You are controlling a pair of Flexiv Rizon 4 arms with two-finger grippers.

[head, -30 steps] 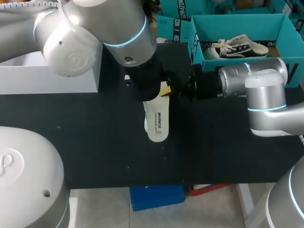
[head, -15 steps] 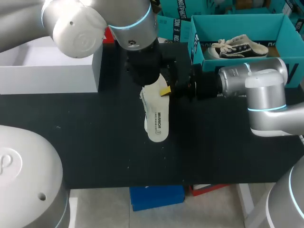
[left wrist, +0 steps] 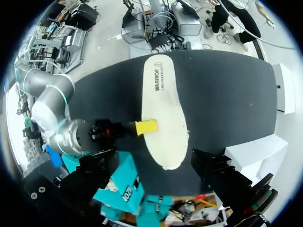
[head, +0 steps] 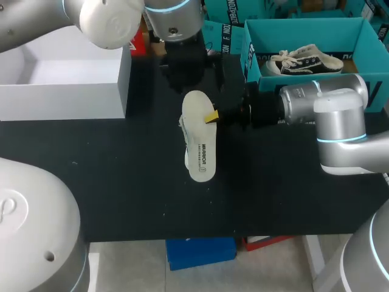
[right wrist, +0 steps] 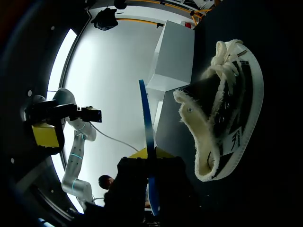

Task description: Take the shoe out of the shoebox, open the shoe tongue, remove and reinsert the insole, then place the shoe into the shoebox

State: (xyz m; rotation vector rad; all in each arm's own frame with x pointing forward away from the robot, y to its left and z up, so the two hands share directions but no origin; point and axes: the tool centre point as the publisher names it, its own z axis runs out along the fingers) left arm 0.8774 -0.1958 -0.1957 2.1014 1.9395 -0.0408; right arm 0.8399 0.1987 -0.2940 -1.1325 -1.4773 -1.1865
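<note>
Insole (head: 197, 137) now clear of left claw (head: 184, 74), farther back

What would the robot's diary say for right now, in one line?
right gripper: shut on insole | left gripper: open, above insole | shoe: on table under insole | second shoe: in shoebox

- Left arm (head: 109, 18) enters from the far corner, left hand (head: 184, 72) hanging with fingers wide apart.
- Right arm (head: 316, 103) lies level, right hand (head: 213, 117) pinching the insole (head: 199, 146).
</note>
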